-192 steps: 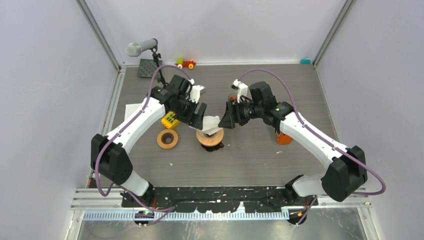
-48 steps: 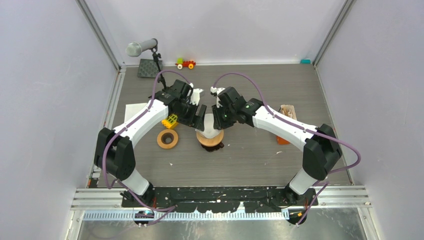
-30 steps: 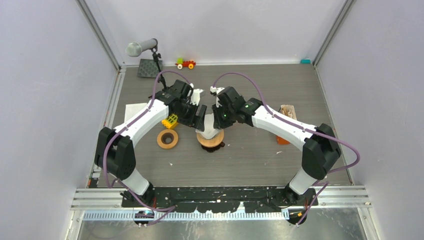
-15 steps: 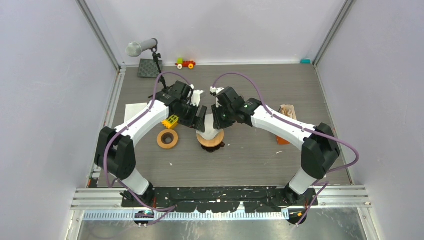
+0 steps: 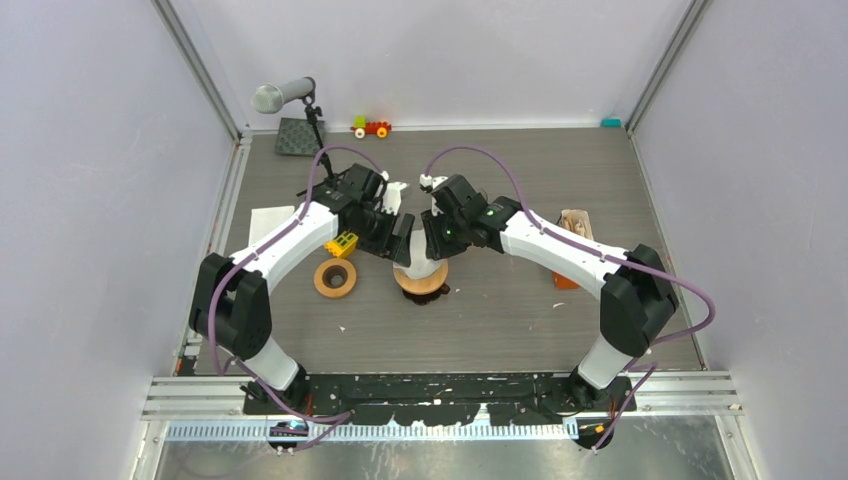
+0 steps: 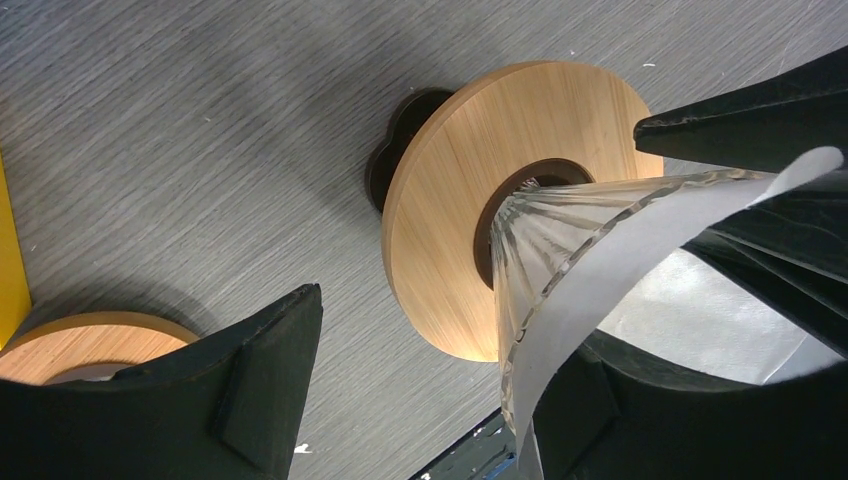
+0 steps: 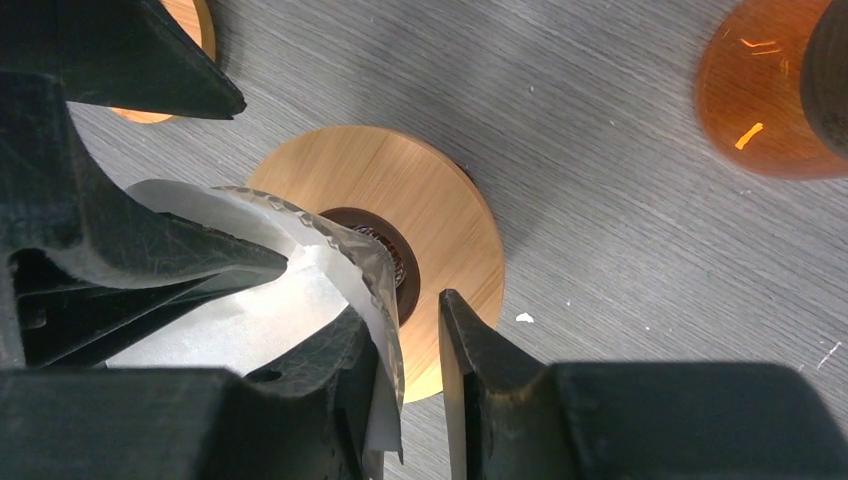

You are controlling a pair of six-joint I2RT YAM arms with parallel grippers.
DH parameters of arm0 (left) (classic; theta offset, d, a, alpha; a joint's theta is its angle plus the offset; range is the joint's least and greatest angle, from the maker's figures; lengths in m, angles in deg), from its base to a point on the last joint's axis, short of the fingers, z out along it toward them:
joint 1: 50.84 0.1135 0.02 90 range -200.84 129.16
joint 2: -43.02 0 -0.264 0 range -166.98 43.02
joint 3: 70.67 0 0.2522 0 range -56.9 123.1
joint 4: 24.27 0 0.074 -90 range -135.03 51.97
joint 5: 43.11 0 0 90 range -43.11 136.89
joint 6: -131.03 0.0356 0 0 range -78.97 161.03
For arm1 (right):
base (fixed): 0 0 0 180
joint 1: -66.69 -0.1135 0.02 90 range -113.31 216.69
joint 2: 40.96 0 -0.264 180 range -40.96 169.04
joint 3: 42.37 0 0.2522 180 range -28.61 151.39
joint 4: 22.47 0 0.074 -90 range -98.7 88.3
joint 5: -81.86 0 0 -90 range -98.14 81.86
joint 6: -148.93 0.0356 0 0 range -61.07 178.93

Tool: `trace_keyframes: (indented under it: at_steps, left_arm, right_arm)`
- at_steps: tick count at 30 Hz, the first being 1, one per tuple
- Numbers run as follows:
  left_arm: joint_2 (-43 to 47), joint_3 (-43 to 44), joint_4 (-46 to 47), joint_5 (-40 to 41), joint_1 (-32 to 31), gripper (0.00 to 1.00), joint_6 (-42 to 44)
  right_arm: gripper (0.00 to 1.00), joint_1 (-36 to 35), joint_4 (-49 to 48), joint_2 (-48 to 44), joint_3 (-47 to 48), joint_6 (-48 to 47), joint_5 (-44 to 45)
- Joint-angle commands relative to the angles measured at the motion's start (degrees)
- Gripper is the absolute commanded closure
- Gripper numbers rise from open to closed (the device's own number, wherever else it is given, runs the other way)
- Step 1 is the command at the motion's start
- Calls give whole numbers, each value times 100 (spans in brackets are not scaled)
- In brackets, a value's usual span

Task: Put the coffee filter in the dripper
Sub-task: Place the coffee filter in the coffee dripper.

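The dripper (image 5: 421, 277) is a ribbed glass cone (image 6: 535, 235) on a round wooden base (image 7: 440, 210), standing mid-table. The white coffee filter (image 5: 420, 250) sits inside the cone (image 7: 362, 262), its paper (image 6: 620, 250) rising above the rim (image 7: 230, 325). My left gripper (image 6: 435, 350) is open wide: one finger is inside the filter, the other hangs well off to the left over bare table. My right gripper (image 7: 400, 312) straddles the opposite rim, open. Its inner finger lies against the paper and its outer finger stands clear of the glass. Both grippers (image 5: 398, 238) (image 5: 436, 243) meet over the dripper.
A wooden ring (image 5: 335, 277) and a yellow brick (image 5: 342, 242) lie left of the dripper. An orange cup (image 5: 568, 276) (image 7: 760, 90) stands to the right. A microphone (image 5: 283, 95) and a small toy (image 5: 372, 127) sit by the back wall.
My right gripper's jaws have drawn closer together, astride the rim of the filter and cone. Both arms have come down, and the left gripper's opening is unchanged.
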Motion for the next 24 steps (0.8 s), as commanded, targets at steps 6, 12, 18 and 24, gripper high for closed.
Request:
trace_keyframes:
  at_steps: [6,12,18,24]
  left_arm:
    - [29,-91,154,-14,2,28,69]
    - [37,-161,204,-3,2,28,95]
    - [64,-163,195,0,2,28,117]
    - [170,-14,68,7,2,27,185]
  right_arm:
    - [68,-23,-68,92,112,-9,106]
    - [67,-21,-96,101,73,-24,109]
    - [65,-27,-131,103,55,-43,135]
    - [60,-27,-53,-33,176,-128,113]
